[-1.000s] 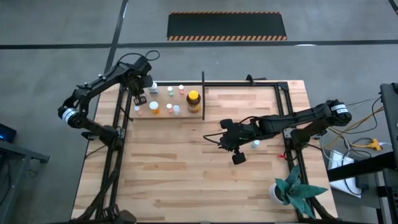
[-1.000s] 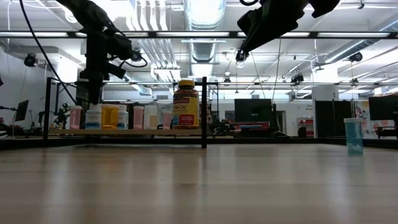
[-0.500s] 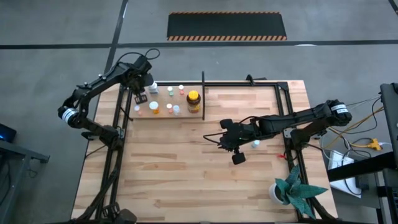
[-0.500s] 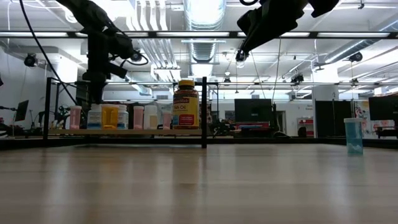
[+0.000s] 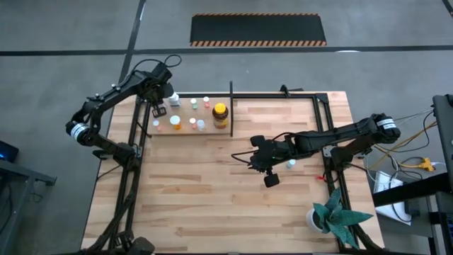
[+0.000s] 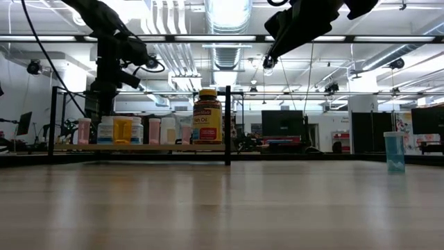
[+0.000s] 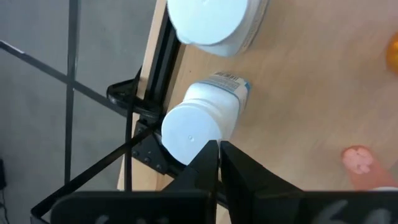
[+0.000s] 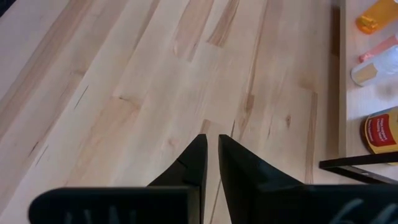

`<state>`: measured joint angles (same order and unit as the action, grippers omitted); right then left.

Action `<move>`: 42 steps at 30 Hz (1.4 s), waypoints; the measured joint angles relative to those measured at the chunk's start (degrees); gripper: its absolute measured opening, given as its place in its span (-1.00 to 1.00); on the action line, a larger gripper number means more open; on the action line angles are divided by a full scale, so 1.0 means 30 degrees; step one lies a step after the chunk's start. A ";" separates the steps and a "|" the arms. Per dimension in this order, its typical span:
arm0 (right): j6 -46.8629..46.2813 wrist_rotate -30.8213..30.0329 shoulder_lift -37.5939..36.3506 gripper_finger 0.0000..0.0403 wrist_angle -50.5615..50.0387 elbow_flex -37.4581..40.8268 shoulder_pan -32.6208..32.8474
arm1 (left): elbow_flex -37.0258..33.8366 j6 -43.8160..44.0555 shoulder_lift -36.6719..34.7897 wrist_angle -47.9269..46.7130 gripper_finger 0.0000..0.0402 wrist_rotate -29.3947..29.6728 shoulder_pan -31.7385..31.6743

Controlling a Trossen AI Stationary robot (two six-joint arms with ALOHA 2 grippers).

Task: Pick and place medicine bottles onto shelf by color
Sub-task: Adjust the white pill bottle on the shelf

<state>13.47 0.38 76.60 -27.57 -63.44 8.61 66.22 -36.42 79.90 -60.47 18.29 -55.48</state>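
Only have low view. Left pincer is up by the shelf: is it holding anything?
Observer: No. Left wrist view shows the left pincer shut and empty, over a white bottle by the shelf edge.
Operator: Right pincer?
Observer: Right pincer is shut and empty, above bare table.
Operator: Blue bottle, where from above?
Observer: The pale blue bottle stands on the table beside the right arm, outside the shelf.

Open workshop hall, lit from overhead.
Grey floor carries a black mat edged in orange stripes. Ceiling ducts run between strip lights. Dark screens stand along the far side.
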 joint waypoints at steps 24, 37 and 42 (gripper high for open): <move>0.0000 -0.0007 0.0000 -0.84 0.0006 0.0029 0.0000 | 0.0000 0.0000 0.0000 0.0160 -1.00 0.0246 -0.0278; -0.0007 -0.0007 0.0000 -0.84 0.0006 0.0036 -0.0003 | 0.0028 0.0023 -0.0101 0.0416 -1.00 0.0507 -0.0193; -0.0007 -0.0007 0.0000 -0.84 -0.0001 0.0036 -0.0004 | 0.0012 0.0015 -0.0171 -0.0855 -1.00 -0.0727 0.0059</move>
<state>13.45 0.36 76.60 -27.57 -63.33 8.60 66.25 -36.38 79.39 -63.03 16.11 -55.30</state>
